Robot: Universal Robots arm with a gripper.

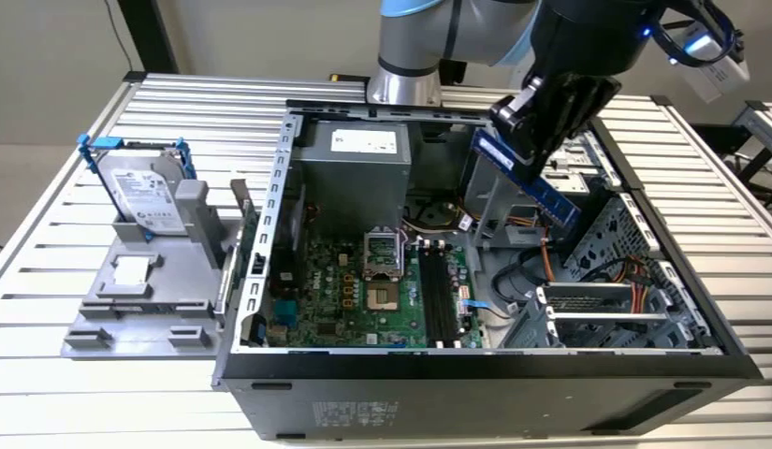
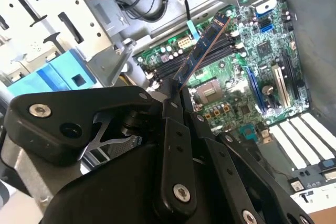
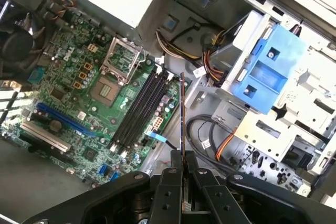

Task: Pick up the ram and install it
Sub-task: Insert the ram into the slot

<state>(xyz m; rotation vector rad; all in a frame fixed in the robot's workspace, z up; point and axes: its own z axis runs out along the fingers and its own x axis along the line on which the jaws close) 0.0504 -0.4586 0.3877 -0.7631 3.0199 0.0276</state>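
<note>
The ram (image 1: 526, 180) is a long blue stick held tilted in the air over the open computer case (image 1: 486, 360), above the cables and to the exterior view's right of the motherboard (image 1: 360, 299). My gripper (image 1: 526, 150) is shut on its middle. In the second wrist view the ram (image 2: 202, 51) reaches out from the gripper (image 2: 173, 100) over the long black memory slots (image 2: 181, 62). In the first wrist view the ram (image 3: 182, 114) shows edge-on, beside the slots (image 3: 140, 109) and apart from them, clamped in the gripper (image 3: 182, 157).
A silver hard drive in a blue frame (image 1: 142, 192) stands on a grey holder (image 1: 136, 309) at the exterior view's left of the case. Inside the case are a power supply (image 1: 355, 173), orange cables (image 1: 548, 267) and a metal drive cage (image 1: 610, 304). A blue bracket (image 3: 265, 69) sits near the cables.
</note>
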